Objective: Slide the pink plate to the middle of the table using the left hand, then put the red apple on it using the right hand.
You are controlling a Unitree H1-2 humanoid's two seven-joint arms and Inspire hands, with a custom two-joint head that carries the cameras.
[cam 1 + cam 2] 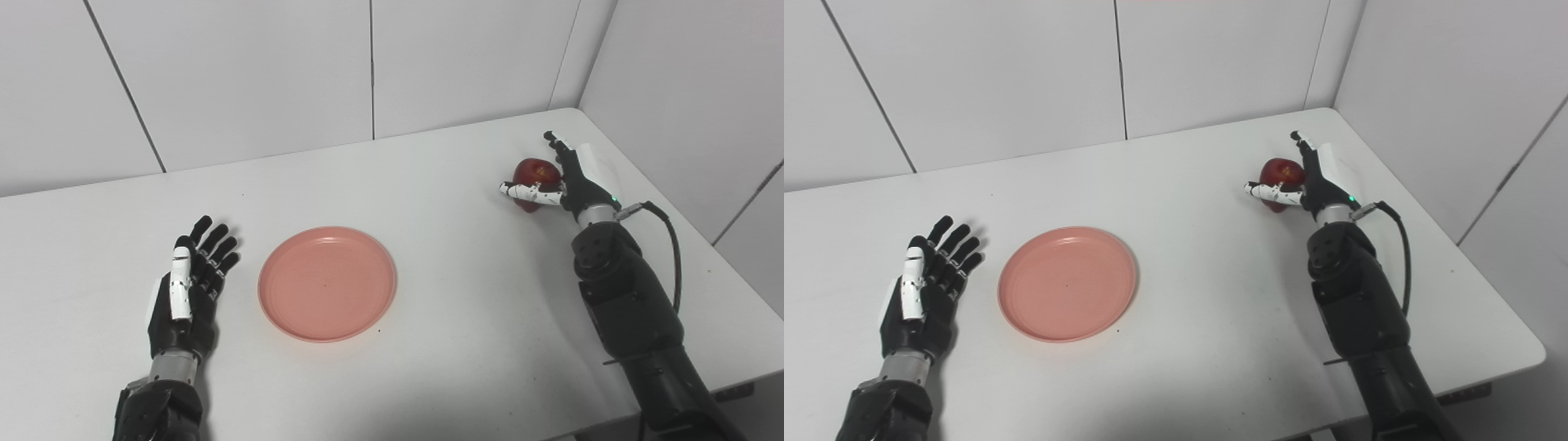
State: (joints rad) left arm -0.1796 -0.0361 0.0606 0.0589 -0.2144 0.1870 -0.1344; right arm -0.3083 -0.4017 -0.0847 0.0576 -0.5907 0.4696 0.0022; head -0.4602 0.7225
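Note:
The pink plate (327,283) lies flat and empty on the white table (441,318), a little left of its middle. My left hand (187,288) rests just left of the plate with its fingers spread, open and a small gap away from the rim. The red apple (534,173) stands on the table at the back right. My right hand (572,177) is around it: the thumb crosses in front of the apple and the straight fingers (558,147) stand behind it, not closed on it.
White wall panels rise behind the table and along its right side. The table's right edge (704,245) runs close beside my right arm. A black cable (674,245) loops from the right wrist.

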